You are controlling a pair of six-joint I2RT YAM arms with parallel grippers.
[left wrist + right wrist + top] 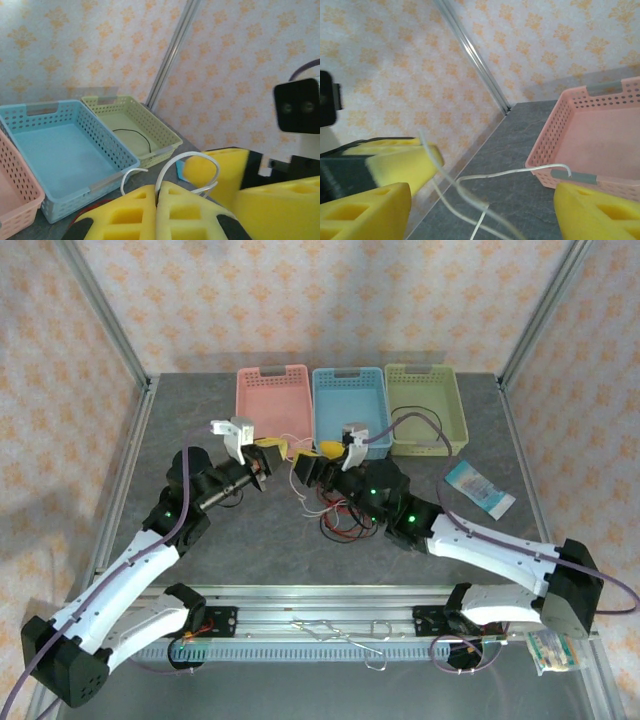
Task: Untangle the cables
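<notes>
A tangle of red, black and white cables [338, 518] lies on the grey table in front of the baskets. From it a white cable [300, 476] rises to my two grippers, which meet just before the pink and blue baskets. My left gripper [157, 192] [270, 453] is shut on this white cable, which loops [192, 159] out above its yellow pads. My right gripper [482, 215] [318, 460] is open, its fingers [365, 210] far apart, and white strands [470, 197] hang loose between them. A thin black cable [134, 136] lies in the green basket.
Pink [273, 400], blue [348, 400] and green [425, 405] baskets stand in a row at the back. A blue-white packet [480, 488] lies at the right, another packet [555, 650] near the right arm's base. Metal posts frame the table's back corners.
</notes>
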